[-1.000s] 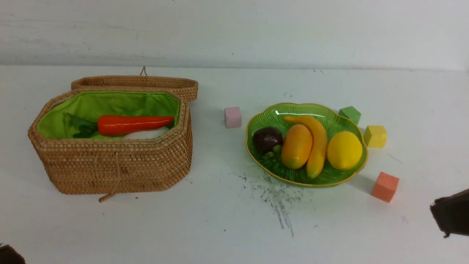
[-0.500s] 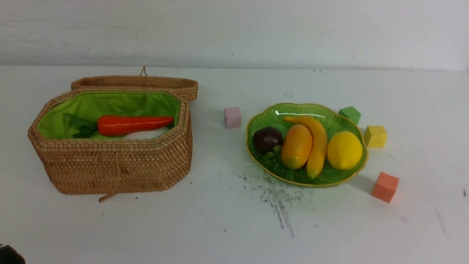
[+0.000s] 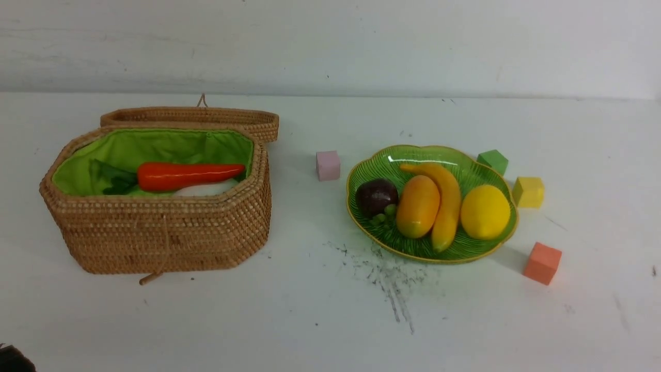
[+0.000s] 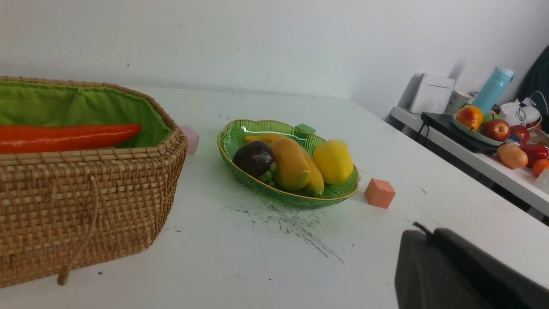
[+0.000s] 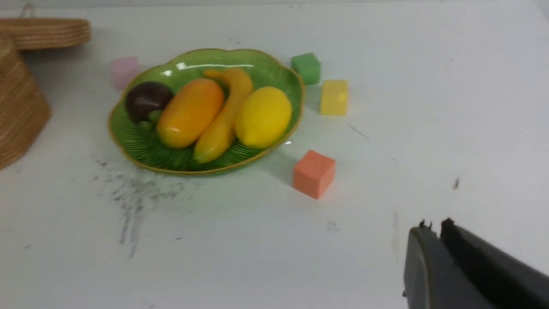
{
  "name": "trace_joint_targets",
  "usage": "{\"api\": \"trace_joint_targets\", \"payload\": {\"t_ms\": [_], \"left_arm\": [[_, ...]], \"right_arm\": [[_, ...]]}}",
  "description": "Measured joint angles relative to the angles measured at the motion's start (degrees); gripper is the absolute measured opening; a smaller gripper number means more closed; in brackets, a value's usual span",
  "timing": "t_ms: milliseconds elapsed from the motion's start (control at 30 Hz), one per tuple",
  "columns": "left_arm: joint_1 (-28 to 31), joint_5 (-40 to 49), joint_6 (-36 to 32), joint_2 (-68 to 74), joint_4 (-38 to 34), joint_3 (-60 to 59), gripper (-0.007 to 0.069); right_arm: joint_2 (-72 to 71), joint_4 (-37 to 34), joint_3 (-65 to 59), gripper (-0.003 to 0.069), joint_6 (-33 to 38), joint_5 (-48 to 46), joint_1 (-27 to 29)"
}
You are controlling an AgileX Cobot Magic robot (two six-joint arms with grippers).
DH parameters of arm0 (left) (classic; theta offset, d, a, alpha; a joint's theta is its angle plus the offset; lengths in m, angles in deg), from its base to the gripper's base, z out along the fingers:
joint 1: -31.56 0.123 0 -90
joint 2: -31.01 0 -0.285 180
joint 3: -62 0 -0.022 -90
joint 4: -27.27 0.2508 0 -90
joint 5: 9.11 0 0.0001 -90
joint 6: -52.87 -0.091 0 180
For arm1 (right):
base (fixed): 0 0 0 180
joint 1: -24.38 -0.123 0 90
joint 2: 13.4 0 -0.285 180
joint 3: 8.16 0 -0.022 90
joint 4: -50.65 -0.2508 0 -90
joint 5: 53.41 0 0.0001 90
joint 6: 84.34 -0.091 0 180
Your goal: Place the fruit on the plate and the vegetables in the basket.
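Four fruits (image 3: 434, 206) on plate (image 3: 467, 160), right; carrot (image 3: 188, 175) inside open basket (image 3: 160, 237), left. Left gripper (image 4: 422, 231) and right gripper (image 5: 435, 229) closed, empty, near bench (image 3: 310, 320) edge.

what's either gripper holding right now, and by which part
Nothing. The left gripper and right gripper both show their jaws shut on nothing, above bare table.

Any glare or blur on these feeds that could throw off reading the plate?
Front view: a white glare streak on the plate at its far inner wall; fruit edges read sharp. Left wrist view: the lemon looks smeared at its top, and the side shelf is soft. Right wrist view: the whole picture is slightly soft, the pink cube washed out, with the same glare streak on the plate's far wall.
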Motion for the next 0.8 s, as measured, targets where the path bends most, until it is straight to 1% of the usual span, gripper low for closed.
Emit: {"api": "trace_joint_targets", "payload": {"t_ms": [33,100,267,433,800], "left_arm": [[0.00,0.00,0.00,0.00,0.00,0.00,0.0006],[0.00,0.00,0.00,0.00,0.00,0.00,0.0008],[0.00,-0.02,0.00,0.00,0.00,0.00,0.0013],[0.00,0.05,0.00,0.00,0.05,0.00,0.0018],[0.00,0.05,0.00,0.00,0.05,0.00,0.0026]], "right_arm": [[-4.60,-0.43,-7.52,0.0044,0.00,4.74,2.14],[-8.89,-0.83,-15.67,0.0031,0.00,8.27,3.46],[-15.00,-0.97,-26.83,-0.0017,0.00,14.13,3.65],[-15.14,-2.02,-27.81,-0.0018,-0.10,15.83,3.66],[-15.18,-2.25,-27.91,-0.0016,-0.10,16.32,3.66]]}}
